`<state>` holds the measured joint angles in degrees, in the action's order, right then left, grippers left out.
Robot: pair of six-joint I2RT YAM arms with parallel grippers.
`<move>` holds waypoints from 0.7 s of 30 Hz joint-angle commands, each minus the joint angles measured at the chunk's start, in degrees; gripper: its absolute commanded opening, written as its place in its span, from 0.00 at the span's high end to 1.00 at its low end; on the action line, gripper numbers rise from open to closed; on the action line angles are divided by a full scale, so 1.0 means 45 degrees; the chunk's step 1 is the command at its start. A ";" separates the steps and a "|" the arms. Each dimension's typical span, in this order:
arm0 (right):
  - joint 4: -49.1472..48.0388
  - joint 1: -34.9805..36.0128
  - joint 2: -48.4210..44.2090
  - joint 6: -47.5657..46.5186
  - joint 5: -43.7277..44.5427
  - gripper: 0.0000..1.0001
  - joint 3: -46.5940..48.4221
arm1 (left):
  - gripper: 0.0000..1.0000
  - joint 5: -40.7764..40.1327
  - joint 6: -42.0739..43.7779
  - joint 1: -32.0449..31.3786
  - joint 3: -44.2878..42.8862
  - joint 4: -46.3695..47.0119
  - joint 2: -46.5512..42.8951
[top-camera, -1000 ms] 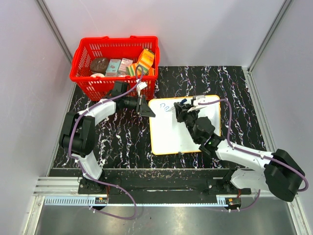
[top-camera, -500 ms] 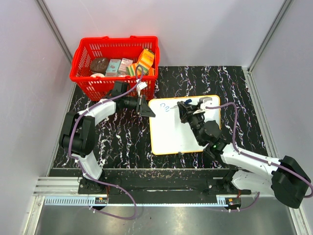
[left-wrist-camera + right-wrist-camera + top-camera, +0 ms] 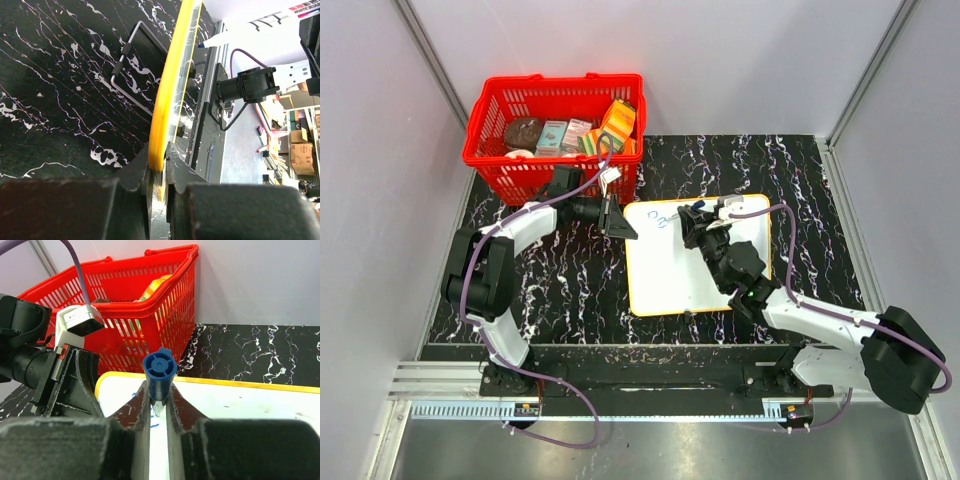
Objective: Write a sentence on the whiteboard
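Plain white across the whiteboard [image 3: 680, 275], yellow-orange right round its rim. Thin blue for the few strokes of the sentence [image 3: 658, 219]. Blue on the marker [image 3: 159, 369] at its butt end and again at the tip, with a white barrel carrying dark print. Bright red lattice on the basket [image 3: 535, 180]. Black over the table [image 3: 570, 290], veined white like marble. Matt black on the left gripper [image 3: 157, 172] and the right gripper [image 3: 159, 407]. Purple on the cable [image 3: 75, 262].

Bright even light, soft shadows — wrist-view foregrounds blurred, dark
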<state>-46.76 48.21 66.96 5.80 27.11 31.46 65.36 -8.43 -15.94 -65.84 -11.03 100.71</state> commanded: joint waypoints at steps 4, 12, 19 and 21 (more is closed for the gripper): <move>-0.0858 -0.0165 0.0296 -0.0137 0.0459 1.00 0.0411 | 1.00 -0.1557 0.1130 0.0047 -0.0251 0.0907 -0.0152; -0.0567 -0.0302 0.0297 -0.0137 0.0927 1.00 0.0274 | 1.00 -0.1576 0.1130 0.0047 -0.0231 0.0907 -0.0192; -0.0272 -0.0439 -0.0055 -0.0176 0.1260 1.00 0.0138 | 1.00 -0.1595 0.1130 0.0047 -0.0251 0.0907 -0.0133; -0.0253 -0.0439 -0.0075 -0.0157 0.1299 1.00 0.0098 | 1.00 -0.1576 0.1130 0.0047 -0.0251 0.0907 -0.0113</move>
<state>-47.18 47.16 67.88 5.82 29.93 31.48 65.36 -8.43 -15.97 -65.84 -11.03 100.71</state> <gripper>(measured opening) 0.186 0.123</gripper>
